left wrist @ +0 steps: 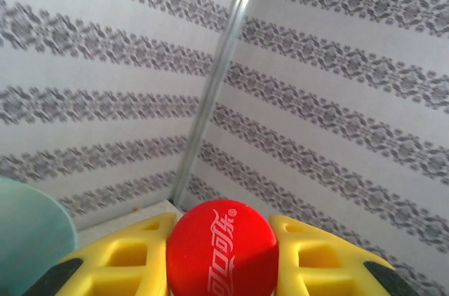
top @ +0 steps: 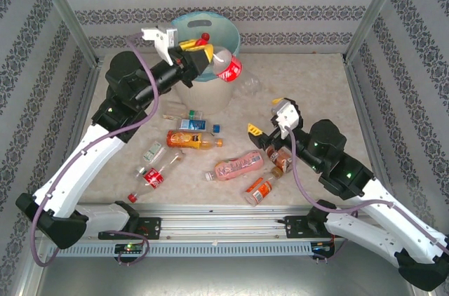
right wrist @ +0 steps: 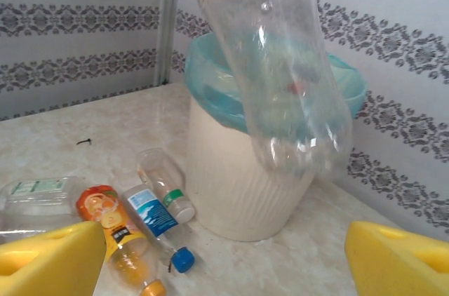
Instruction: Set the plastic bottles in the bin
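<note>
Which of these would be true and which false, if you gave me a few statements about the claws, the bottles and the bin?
1. The left claw grips a clear bottle with a red label. True.
2. The right claw holds an orange bottle. False: its jaws stand wide open, with nothing between them.
3. The bin stands upright, lined with a light blue bag. True.
4. Every bottle is already in the bin. False: several loose bottles lie on the table.
</note>
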